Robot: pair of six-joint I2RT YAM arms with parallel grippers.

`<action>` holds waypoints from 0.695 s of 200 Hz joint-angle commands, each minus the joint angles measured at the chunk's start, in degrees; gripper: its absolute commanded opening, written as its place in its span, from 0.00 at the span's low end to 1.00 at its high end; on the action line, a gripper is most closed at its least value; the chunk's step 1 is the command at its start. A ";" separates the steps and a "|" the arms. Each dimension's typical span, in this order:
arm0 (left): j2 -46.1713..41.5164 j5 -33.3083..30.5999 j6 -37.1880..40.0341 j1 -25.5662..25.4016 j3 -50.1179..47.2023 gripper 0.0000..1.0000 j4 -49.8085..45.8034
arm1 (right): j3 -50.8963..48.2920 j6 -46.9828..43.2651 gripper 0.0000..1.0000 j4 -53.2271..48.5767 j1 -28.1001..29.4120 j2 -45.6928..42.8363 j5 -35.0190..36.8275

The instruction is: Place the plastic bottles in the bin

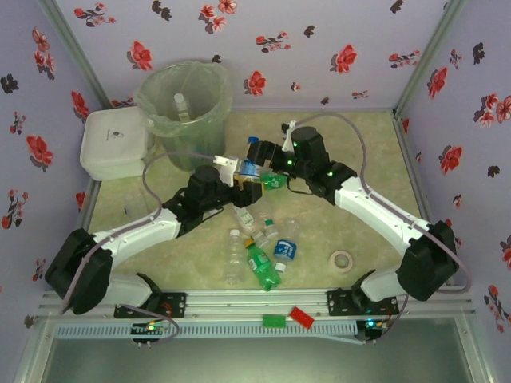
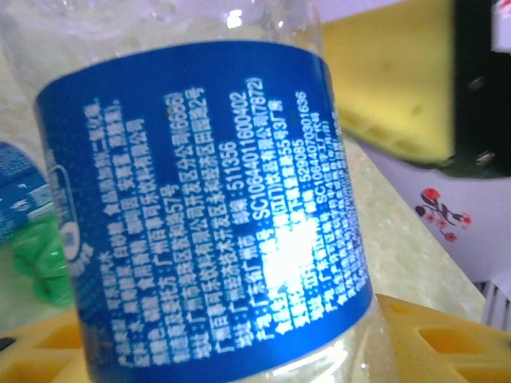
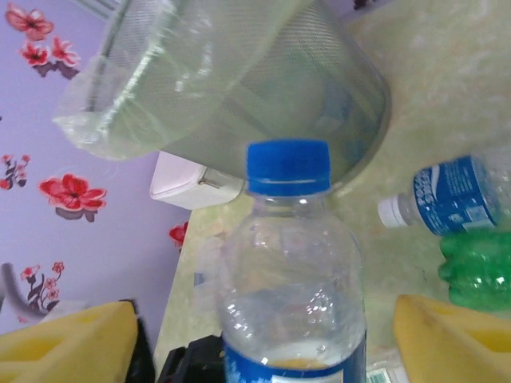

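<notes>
A clear plastic bottle (image 1: 250,168) with a blue cap and blue label hangs in mid-air between both arms. My left gripper (image 1: 242,179) is shut on it, yellow pads (image 2: 435,339) pressed against the label (image 2: 207,215). My right gripper (image 3: 263,343) stands open around the same bottle (image 3: 291,271), its pads (image 3: 451,331) clear of the sides. The bin (image 1: 153,100) stands at the back left, lined with a clear bag, one bottle (image 1: 182,104) inside. Several more bottles (image 1: 262,267) lie on the table below the grippers.
A white lidded box (image 1: 116,144) sits left of the bin. A tape roll (image 1: 344,260) lies at the front right. Small red (image 1: 302,316) and green (image 1: 274,321) blocks rest on the front rail. A green bottle (image 3: 479,267) and a blue-labelled one (image 3: 455,199) lie beside the right gripper.
</notes>
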 commanded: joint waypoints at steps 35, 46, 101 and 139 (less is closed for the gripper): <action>-4.81 -2.60 3.20 3.66 4.52 0.56 -4.88 | 1.66 -3.73 1.00 -5.61 -4.02 -4.53 2.47; -5.54 -2.60 4.41 4.43 6.54 0.55 -6.35 | 0.34 -4.91 1.00 -7.17 -4.51 -6.55 5.40; -5.87 -3.87 9.57 9.62 20.44 0.54 -15.40 | -8.60 -6.21 1.00 -10.16 -5.92 -13.18 14.45; -3.74 -5.81 9.63 16.83 28.59 0.54 -21.49 | -12.23 -5.30 1.00 -9.32 -6.01 -12.35 13.12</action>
